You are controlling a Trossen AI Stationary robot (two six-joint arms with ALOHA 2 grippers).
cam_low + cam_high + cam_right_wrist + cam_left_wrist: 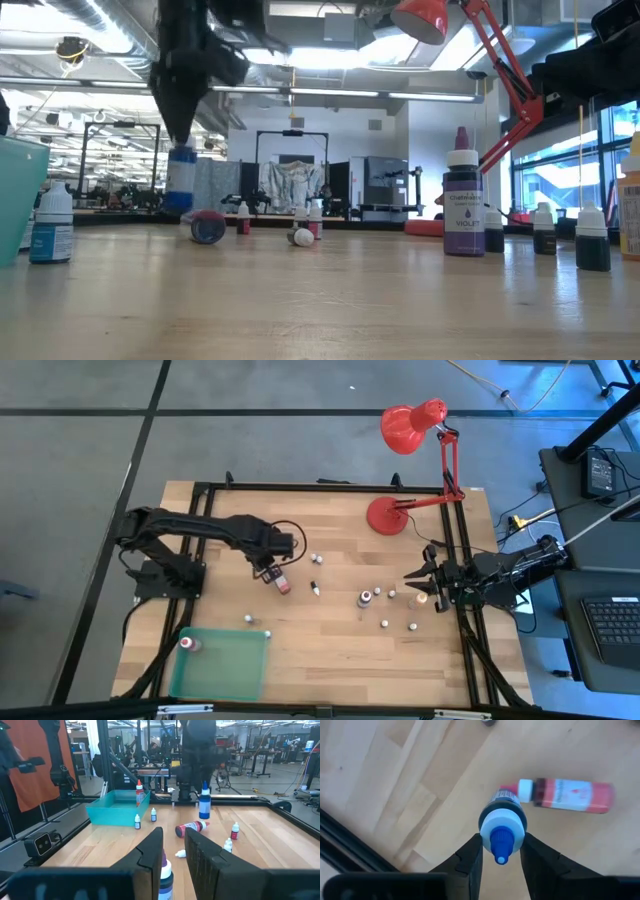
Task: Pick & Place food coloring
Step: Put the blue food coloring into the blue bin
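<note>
Showing the left end effector [501, 851] clenched on a blue-capped food coloring bottle [502, 827], held upright above the bench [330, 645], with a red bottle [565, 795] lying on its side just beside it. Other small bottles are scattered across the wood, among them a violet one [463, 203] standing upright. One red-topped bottle [186, 644] stands in the green tray [228, 670]. The right end effector [414, 582] rests near the bench's right edge, fingers parted.
</note>
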